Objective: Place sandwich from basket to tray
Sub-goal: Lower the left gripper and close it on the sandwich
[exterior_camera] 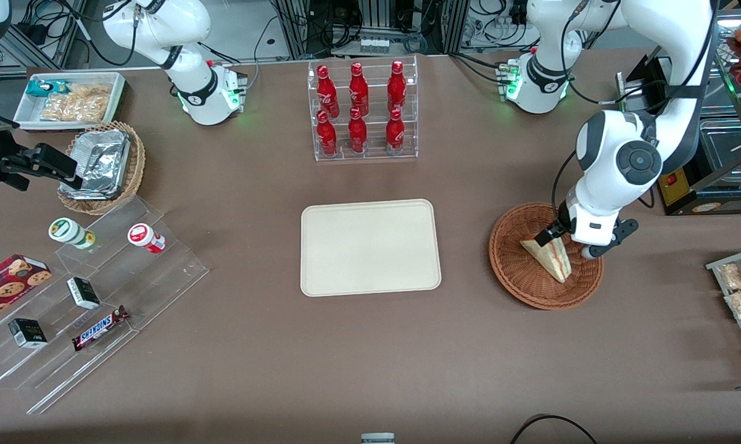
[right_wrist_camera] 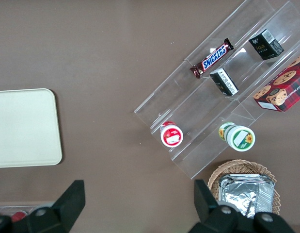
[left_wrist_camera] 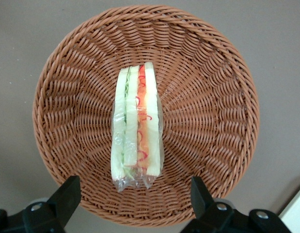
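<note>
Seen from the front camera, going from the parked arm's end of the table: white bin of snack packets (exterior_camera: 71, 98), tan wicker basket (exterior_camera: 134, 177) holding a foil container (exterior_camera: 99, 163), clear stepped display (exterior_camera: 92, 296) with a Snickers bar (exterior_camera: 100, 327), a clear rack of red bottles (exterior_camera: 362, 111), then the cream tray (exterior_camera: 370, 246) lying bare mid-table. Toward the working arm's end, reddish-brown wicker basket (exterior_camera: 546, 259) with the sandwich (exterior_camera: 549, 256) inside, wedge lying with its long axis slanting, one end toward the front camera, the other tucked under the gripper (exterior_camera: 571, 237). Gripper hanging just above the basket, over the sandwich's end farther from the front camera, fingers partly masked by the wrist here. Shown only in the left wrist camera: gripper (left_wrist_camera: 135, 199) spread wide, black fingertips (left_wrist_camera: 67, 191) apart on either side of the sandwich (left_wrist_camera: 136, 126), touching nothing; sandwich wrapped in clear film, standing on edge, filling stripe of red and green facing up, long axis running straight away from the fingers across the middle of the basket (left_wrist_camera: 213, 111).
</note>
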Robot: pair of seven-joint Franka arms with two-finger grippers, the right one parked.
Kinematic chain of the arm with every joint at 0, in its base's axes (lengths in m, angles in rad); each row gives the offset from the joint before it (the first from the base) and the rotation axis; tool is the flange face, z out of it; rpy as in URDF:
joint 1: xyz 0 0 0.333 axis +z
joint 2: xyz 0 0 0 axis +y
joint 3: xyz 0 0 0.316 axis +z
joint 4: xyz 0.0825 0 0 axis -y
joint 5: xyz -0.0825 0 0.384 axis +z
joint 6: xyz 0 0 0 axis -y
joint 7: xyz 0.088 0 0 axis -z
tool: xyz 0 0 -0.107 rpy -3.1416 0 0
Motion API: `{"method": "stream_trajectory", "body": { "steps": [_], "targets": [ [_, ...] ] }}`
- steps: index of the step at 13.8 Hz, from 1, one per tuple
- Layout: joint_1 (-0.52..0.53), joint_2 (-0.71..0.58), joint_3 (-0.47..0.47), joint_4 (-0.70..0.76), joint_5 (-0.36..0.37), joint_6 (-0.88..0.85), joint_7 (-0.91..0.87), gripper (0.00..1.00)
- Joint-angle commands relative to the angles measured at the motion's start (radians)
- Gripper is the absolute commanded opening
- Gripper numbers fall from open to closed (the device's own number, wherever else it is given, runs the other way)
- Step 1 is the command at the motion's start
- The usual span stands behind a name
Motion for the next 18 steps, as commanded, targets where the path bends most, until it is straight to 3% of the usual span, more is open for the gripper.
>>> {"method": "stream_trajectory", "body": {
  "steps": [1,11,12,13,14,15,18],
  "targets": [
    [0.0,0.019,0.005,-0.002,0.013,0.019,-0.04,1.0],
    [0.012,0.123,0.008,-0.001,-0.001,0.11,-0.051,1.0],
    [0.012,0.128,0.008,-0.001,-0.001,0.11,-0.055,0.87],
    [0.012,0.128,0.008,0.001,-0.001,0.107,-0.069,0.54],
    [0.012,0.128,0.008,0.002,-0.001,0.104,-0.081,0.31],
    [0.012,0.129,0.008,0.005,-0.001,0.101,-0.098,0.17],
    [0.011,0.125,0.008,0.016,0.005,0.087,-0.091,0.08]
  ]
}}
